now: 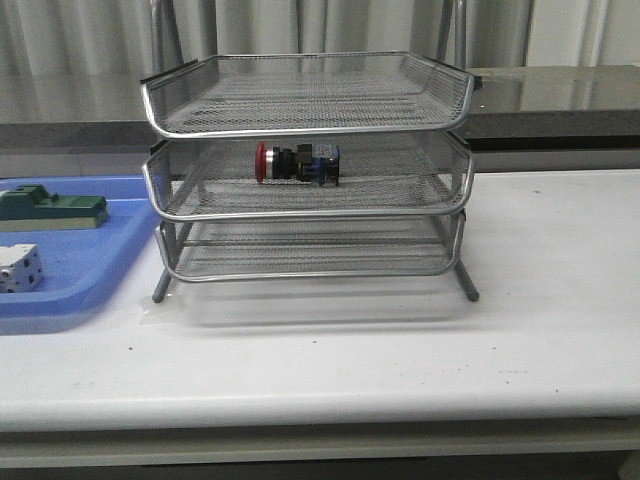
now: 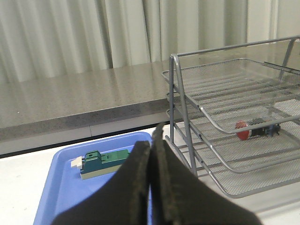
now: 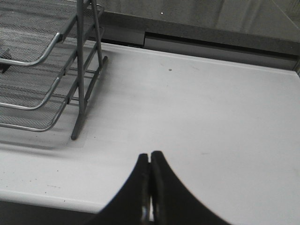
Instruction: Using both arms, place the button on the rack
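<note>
Already the button (image 1: 297,163) lies on its side in the rack's (image 1: 306,125) middle tier, both hands (image 2: 151,145) (image 3: 150,159) pinched closed and empty, so the only risk I'd guess is an arm nudging the frame and rolling it.

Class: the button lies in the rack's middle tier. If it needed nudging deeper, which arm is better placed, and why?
Probably left: its wrist view shows the button in the rack; the right view shows only the rack's edge.

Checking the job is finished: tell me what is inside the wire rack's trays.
The button lies on its side in the middle tray of the rack, red head leftward. The bottom tray looks bare; the top tray's floor shows only at a shallow angle.
</note>
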Robot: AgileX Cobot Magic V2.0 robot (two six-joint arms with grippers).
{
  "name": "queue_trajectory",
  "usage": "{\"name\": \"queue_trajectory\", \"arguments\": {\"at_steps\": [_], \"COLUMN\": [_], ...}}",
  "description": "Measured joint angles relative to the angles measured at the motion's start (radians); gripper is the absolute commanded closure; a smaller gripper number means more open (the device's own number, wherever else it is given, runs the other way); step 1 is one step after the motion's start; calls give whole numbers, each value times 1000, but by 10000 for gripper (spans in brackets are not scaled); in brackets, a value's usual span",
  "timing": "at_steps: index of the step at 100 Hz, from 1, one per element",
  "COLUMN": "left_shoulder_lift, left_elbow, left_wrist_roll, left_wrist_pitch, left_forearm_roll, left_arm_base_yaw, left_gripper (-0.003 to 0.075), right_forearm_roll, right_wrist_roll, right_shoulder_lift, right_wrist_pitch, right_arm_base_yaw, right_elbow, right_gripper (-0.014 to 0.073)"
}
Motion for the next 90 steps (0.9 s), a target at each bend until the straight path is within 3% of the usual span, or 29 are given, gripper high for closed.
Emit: {"name": "queue_trajectory", "arguments": {"at_steps": [20,38,72,90], "left_shoulder_lift": [0,0,0,0], "left_elbow": [0,0,0,0], "left_wrist_roll": [0,0,0,0], "left_wrist_pitch": [0,0,0,0], "left_forearm_roll": [0,0,0,0], "left_arm_base_yaw": [0,0,0,0], "left_gripper": [741,741,741,741], "right_forearm_roll": [0,0,-15,-16], "right_wrist_roll": [7,29,111,124], "right_shoulder_lift": [-17,-104,-327,-346], "right_wrist_pitch": [-94,-222,-277,-318], "right_arm_base_yaw": [2,47,80,80], "right_elbow": [40,175,420,485], "right_gripper": [663,663,663,663]}}
